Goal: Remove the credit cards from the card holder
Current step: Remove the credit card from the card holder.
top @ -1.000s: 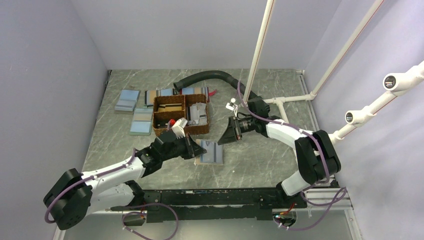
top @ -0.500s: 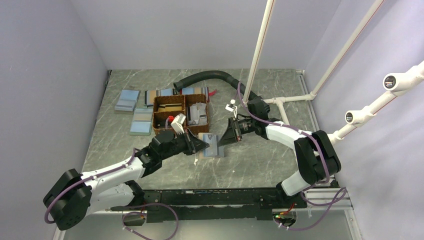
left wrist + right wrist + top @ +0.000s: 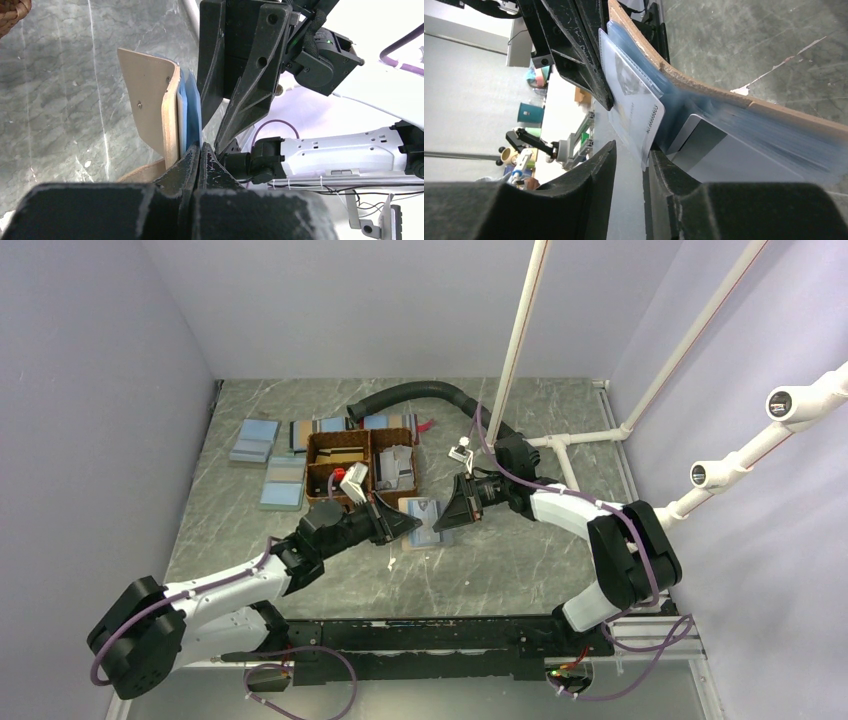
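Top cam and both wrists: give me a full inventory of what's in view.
card holder: one, tan outside, blue inside, held upright between the grippers
cards: two, pale, one sticking out of the holder
basket: one, brown woven, three compartments, behind the holder
flat rectangles: several, light blue, left of and behind the basket
hose: one, black, at the back
pipe frame: one, white, right side
table: one, grey marble, under everything
left gripper: one, black, shut on the holder's edge
right gripper: one, black, open, card corner between the jaws
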Action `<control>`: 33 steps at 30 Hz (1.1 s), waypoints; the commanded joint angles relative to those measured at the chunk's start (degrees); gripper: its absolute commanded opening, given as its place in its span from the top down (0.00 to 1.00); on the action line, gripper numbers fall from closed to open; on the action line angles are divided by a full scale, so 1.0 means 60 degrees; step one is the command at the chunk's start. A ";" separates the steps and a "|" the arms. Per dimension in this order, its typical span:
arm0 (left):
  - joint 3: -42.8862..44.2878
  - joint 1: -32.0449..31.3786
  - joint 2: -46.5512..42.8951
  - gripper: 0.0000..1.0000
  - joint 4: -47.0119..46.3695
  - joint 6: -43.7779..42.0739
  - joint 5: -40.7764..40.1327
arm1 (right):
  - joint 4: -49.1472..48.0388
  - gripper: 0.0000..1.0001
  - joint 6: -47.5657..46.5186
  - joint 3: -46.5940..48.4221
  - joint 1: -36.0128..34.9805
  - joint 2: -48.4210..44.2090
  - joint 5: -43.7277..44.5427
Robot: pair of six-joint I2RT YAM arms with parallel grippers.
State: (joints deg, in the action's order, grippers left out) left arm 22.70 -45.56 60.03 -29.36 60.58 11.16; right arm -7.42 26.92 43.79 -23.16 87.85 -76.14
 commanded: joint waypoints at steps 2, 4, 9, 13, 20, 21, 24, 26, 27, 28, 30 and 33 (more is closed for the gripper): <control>0.0041 0.0035 0.0115 1.00 -0.1282 0.0169 0.0077 | -0.1019 0.74 0.0585 -0.0063 -0.0081 -0.0138 -0.0620; 0.0009 0.0035 0.0117 1.00 -0.1302 0.0186 0.0074 | -0.1182 0.80 0.0773 -0.0055 -0.0081 -0.0108 -0.0704; -0.0230 0.0037 0.0009 1.00 -0.1193 0.0291 -0.0011 | -0.1281 1.00 0.0877 -0.0044 -0.0081 -0.0136 -0.0855; -0.0538 0.0035 0.0035 0.94 -0.1187 0.0530 -0.0043 | -0.0833 1.00 0.0446 -0.0009 -0.0081 -0.0025 -0.0690; -0.1035 0.0035 0.0058 0.73 -0.1200 0.0796 -0.0017 | 0.0778 1.00 -0.1186 0.0139 -0.0114 0.0470 0.0285; -0.1118 0.0035 0.0058 0.72 -0.1244 0.0833 0.0009 | 0.0925 1.00 -0.1336 0.0161 -0.0144 0.0582 0.0373; -0.1409 0.0035 0.0047 0.71 -0.1280 0.0957 0.0028 | 0.1300 1.00 -0.1716 0.0275 -0.0292 0.0840 0.0672; -0.1719 0.0036 0.0023 0.71 -0.1364 0.1061 -0.0023 | 0.1597 1.00 -0.1951 0.0334 -0.0423 0.1062 0.0815; -0.1850 0.0035 0.0016 0.71 -0.1420 0.1129 -0.0054 | 0.1663 1.00 -0.2009 0.0359 -0.0472 0.1209 0.0823; -0.1985 0.0035 0.0002 0.71 -0.1427 0.1186 -0.0088 | 0.1711 1.00 -0.2047 0.0397 -0.0514 0.1378 0.0813; -0.2235 0.0035 0.0021 0.71 -0.1541 0.1246 -0.0116 | 0.1776 1.00 -0.2076 0.0491 -0.0593 0.1701 0.0766; -0.2514 0.0035 0.0130 0.71 -0.1756 0.1306 -0.0035 | 0.2019 1.00 -0.2256 0.0655 -0.0813 0.2065 0.0765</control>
State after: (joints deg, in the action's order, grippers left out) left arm 9.02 -45.19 60.60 -35.22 67.24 10.70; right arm 3.09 16.86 44.69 -26.65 98.41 -70.96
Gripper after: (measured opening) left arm 0.287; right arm 0.008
